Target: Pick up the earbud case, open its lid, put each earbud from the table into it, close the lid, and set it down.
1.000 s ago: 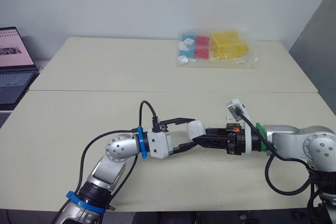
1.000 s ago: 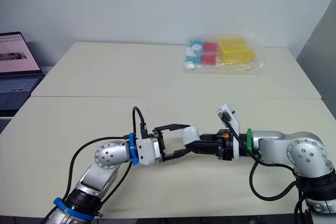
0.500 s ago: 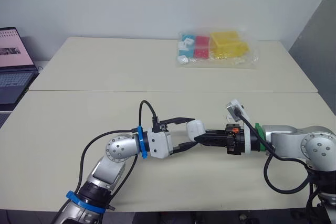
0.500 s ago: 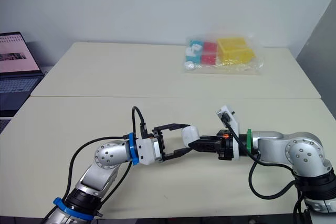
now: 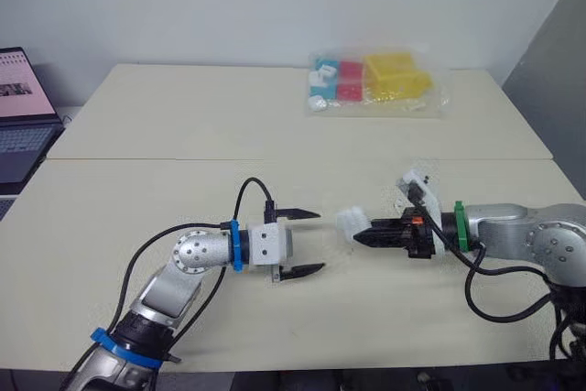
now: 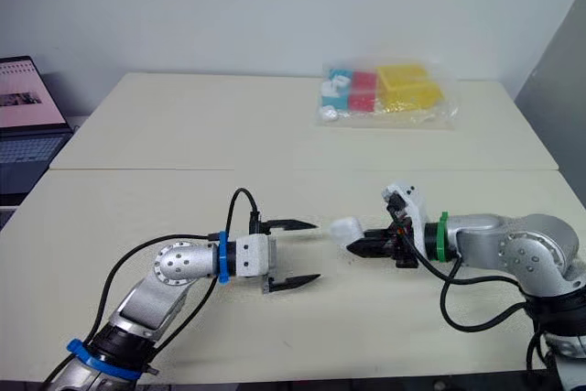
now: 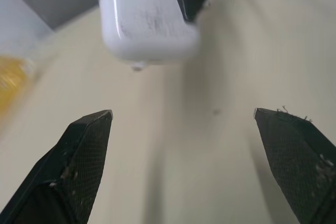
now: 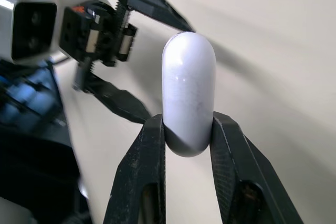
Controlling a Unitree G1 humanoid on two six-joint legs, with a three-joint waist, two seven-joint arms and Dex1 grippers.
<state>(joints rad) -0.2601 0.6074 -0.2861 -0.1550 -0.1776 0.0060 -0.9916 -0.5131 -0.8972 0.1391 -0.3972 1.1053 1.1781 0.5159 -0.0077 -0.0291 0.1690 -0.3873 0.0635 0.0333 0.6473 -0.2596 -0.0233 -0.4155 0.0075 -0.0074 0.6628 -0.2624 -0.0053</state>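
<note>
Pinching the white earbud case [image 5: 349, 221] by one end, the right gripper [image 5: 358, 236] clamps both black fingers against its sides (lid closed). Facing the case, just short of it and not touching, the left gripper [image 5: 320, 241] is spread wide, holding nothing.

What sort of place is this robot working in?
Likely an office or a lab: two plain tables pushed together before a bare wall, a laptop open at one side, and a bag of coloured pieces.
</note>
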